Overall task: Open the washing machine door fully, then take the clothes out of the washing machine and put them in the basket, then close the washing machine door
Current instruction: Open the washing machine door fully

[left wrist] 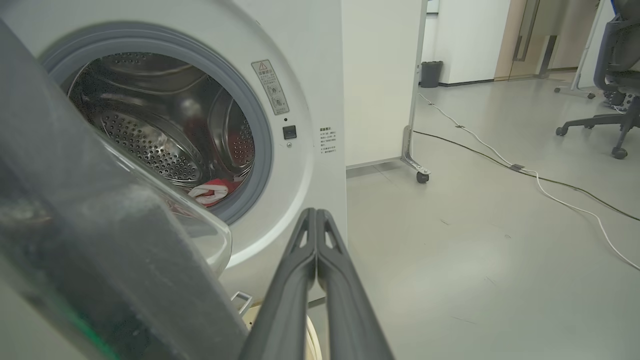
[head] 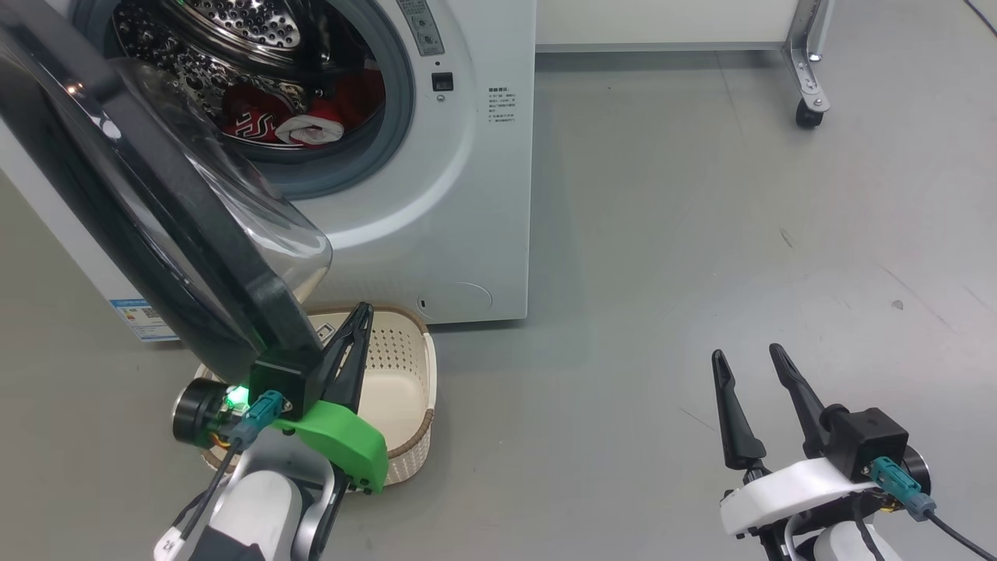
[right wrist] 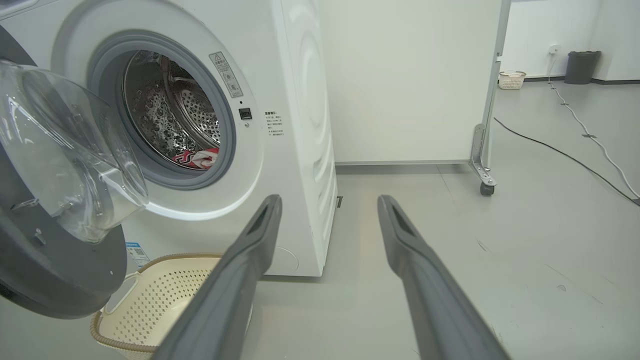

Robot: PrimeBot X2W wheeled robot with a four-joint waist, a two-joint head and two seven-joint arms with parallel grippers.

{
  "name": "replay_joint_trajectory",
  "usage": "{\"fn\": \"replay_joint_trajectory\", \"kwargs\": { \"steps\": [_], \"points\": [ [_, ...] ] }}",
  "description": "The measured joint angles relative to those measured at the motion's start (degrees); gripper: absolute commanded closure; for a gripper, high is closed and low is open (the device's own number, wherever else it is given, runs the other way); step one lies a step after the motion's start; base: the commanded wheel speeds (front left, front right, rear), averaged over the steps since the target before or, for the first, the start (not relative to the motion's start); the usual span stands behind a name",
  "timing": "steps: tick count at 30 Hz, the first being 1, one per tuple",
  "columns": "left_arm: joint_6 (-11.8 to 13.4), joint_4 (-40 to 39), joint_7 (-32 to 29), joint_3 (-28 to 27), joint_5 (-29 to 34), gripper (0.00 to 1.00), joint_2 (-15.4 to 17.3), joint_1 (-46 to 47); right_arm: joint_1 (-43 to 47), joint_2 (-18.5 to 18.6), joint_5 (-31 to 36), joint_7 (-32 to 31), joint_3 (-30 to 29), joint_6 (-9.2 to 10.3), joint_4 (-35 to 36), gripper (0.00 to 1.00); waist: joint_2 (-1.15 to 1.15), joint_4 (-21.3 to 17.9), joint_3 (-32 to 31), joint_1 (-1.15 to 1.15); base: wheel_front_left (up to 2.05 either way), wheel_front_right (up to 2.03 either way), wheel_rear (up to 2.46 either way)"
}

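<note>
the washing machine door (head: pixel 156 202) is seen standing open, with its glass bowl turned toward the drum. the red clothes (head: pixel 288 117) are seen lying inside the washing machine (head: pixel 467 195). the basket (head: pixel 405 351) is set on the floor below the door. the left gripper (head: pixel 361 312) is held pressed together just beside the door's black rim, above the basket. the right gripper (head: pixel 745 352) is held spread, well apart from the machine, over the floor.

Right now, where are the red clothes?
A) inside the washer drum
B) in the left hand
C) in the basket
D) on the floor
A: the clothes lie low in the drum of the washing machine, and no red shows in the basket.
</note>
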State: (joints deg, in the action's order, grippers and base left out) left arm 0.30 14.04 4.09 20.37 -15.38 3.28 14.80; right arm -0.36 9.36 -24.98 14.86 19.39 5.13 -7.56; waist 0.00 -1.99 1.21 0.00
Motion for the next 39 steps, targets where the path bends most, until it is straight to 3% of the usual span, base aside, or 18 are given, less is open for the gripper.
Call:
{"fn": "replay_joint_trajectory", "kwargs": {
  "steps": [17, 39],
  "points": [
    [1.9, 6.76, 0.27, -3.21, -1.33, 1.0, -0.34, -0.08, 0.74, -0.21, 0.54, 0.0, -0.55, -0.53, -0.71, 0.0, 0.0, 0.11, -0.47, 0.0, 0.0, 0.0, 0.0],
    [1.76, 11.32, 2.63, -2.25, -2.77, 1.0, -1.36, 0.84, 1.41, -0.42, 0.59, 0.0, -1.99, -0.74, -0.62, 0.0, 0.0, 6.75, -0.4, 0.0, 0.0, 0.0, 0.0]
  ]
}}
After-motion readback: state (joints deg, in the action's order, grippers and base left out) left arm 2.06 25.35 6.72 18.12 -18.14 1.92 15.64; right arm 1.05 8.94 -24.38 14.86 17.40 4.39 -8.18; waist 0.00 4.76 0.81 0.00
